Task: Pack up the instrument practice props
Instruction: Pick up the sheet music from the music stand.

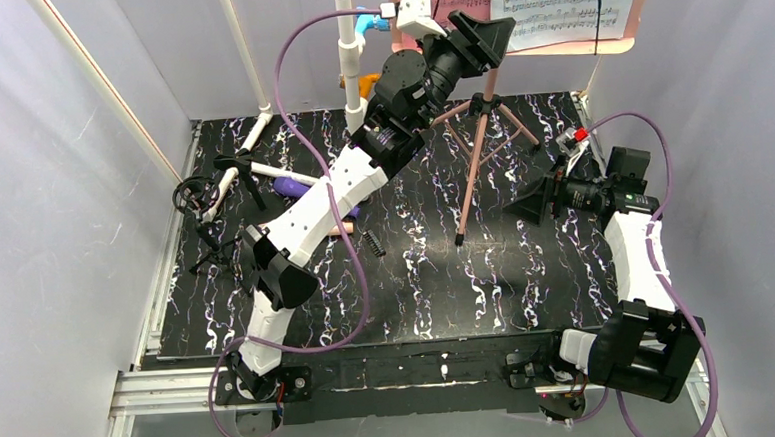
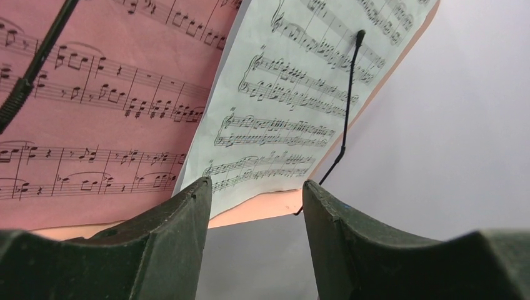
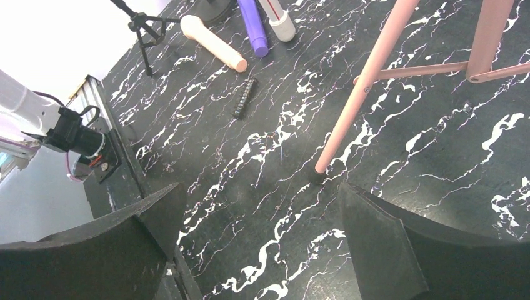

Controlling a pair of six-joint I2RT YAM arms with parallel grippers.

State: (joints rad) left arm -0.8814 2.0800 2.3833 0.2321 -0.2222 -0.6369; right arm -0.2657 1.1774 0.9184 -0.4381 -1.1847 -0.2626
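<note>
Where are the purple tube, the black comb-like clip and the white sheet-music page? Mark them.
purple tube (image 3: pixel 253 28): right wrist view, mid-shaft.
black comb-like clip (image 3: pixel 245 98): right wrist view, centre.
white sheet-music page (image 2: pixel 281 100): left wrist view, middle.

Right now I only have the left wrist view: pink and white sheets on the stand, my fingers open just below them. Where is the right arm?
Observer: The right gripper is over the right side of the table, open and pointing toward the music stand.
Operator: Is it touching the stand?
Observer: No. In its wrist view the nearest leg meets the table ahead of the fingers, apart from them.
Operator: And the recorders?
Observer: The purple tube and beige-pink tube lie close together on the table's left half, just beyond a small black clip.
</note>
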